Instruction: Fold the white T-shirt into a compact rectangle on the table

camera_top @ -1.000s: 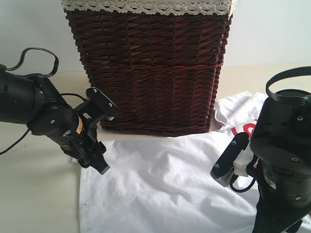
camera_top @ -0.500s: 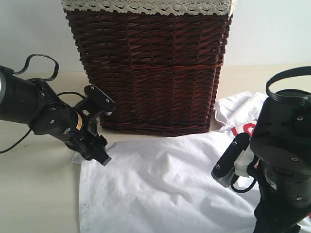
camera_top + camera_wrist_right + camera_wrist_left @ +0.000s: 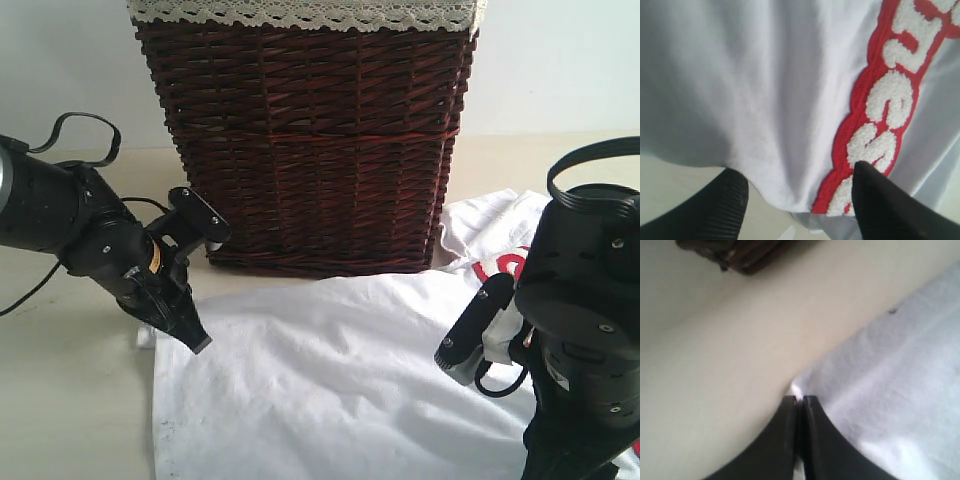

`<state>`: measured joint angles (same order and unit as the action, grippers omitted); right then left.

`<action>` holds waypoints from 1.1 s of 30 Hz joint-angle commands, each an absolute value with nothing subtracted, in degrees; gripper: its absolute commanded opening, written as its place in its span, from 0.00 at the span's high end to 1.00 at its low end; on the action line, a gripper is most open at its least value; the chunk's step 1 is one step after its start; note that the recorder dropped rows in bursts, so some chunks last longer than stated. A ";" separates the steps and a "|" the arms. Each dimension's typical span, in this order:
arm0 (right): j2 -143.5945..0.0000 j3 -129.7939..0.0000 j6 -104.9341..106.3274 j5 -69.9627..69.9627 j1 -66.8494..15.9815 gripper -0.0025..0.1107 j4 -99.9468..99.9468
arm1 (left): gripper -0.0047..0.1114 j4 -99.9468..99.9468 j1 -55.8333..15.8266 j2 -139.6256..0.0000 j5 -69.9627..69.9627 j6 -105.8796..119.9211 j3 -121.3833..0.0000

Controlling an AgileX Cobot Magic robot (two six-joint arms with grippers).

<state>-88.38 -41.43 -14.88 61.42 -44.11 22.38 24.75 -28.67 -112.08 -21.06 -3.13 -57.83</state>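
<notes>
The white T-shirt lies spread on the table in front of the basket, its red chest band showing at the right. My left gripper is shut on the shirt's left corner, low over the table. The left wrist view shows the left gripper with a sliver of white T-shirt cloth pinched between its black jaws. My right gripper is open over a fold of the T-shirt, one finger beside the red band with fluffy white letters. The neck tag is out of view.
A tall dark wicker basket with a cream lace liner stands close behind the shirt, near my left arm. Bare table lies to the shirt's left. The big black right arm covers the shirt's right part.
My left gripper has shifted left with the shirt corner, drawing the shirt's left edge outward and flattening the cloth. The right arm has not moved.
</notes>
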 commanded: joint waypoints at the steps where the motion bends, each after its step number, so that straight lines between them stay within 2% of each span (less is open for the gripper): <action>1: -87.82 -41.59 -15.13 61.58 -44.32 0.45 22.66 | 0.96 25.15 -31.13 -106.59 -25.46 -0.98 -57.66; 6: -87.82 -41.59 -15.13 61.69 -44.32 0.45 22.65 | 0.96 25.03 -38.33 -101.01 -32.67 4.04 -57.66; 13: -87.82 -41.59 -15.13 61.81 -44.32 0.45 22.57 | 0.96 15.48 -47.63 -100.87 -48.19 12.18 -56.77; 18: -87.82 -41.59 -15.13 61.81 -44.32 0.45 22.57 | 0.96 5.72 -48.66 -102.64 -46.37 20.36 -51.30; 22: -87.82 -41.59 -15.13 61.81 -44.32 0.45 22.57 | 0.96 5.77 -48.66 -105.35 -42.95 20.82 -48.51; 24: -87.82 -41.59 -15.13 61.81 -44.32 0.45 22.57 | 0.89 5.86 -48.66 -105.74 -42.94 20.82 -48.92; 30: -87.82 -41.59 -15.13 62.16 -44.32 0.45 22.57 | 0.48 6.16 -48.66 -103.80 -45.48 18.17 -51.75; 31: -87.82 -41.59 -15.13 62.16 -44.32 0.45 22.57 | 0.44 6.25 -48.66 -103.09 -46.51 17.98 -52.18; 33: -87.82 -41.59 -15.13 62.16 -44.32 0.45 22.57 | 0.43 6.74 -48.56 -100.96 -46.85 17.73 -52.28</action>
<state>-88.38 -41.43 -14.98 61.75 -44.11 22.38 6.41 -48.35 -103.58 -45.63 18.79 -51.48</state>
